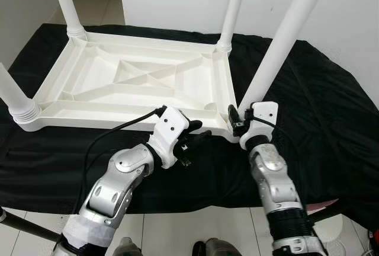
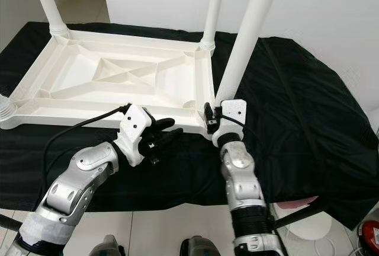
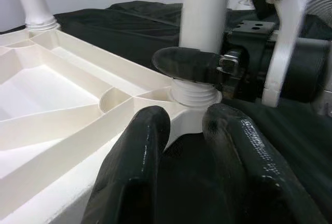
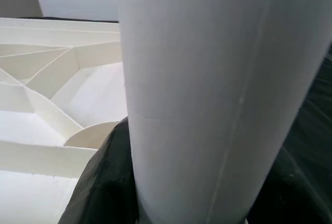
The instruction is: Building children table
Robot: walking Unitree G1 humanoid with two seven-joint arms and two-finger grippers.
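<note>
Around near leg (image 3: 203,11), right pincer (image 3: 207,66)

Head stereo pair looking down — wrist cameras close, sharing near table leg (image 3: 203,11)

Bright, even indoor light; wrist views softly blurred up close.

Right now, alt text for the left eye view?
The right tool grips the base of the near-right leg of an upturned white table on a black cloth. The left tool hovers at the table's near edge.
</note>
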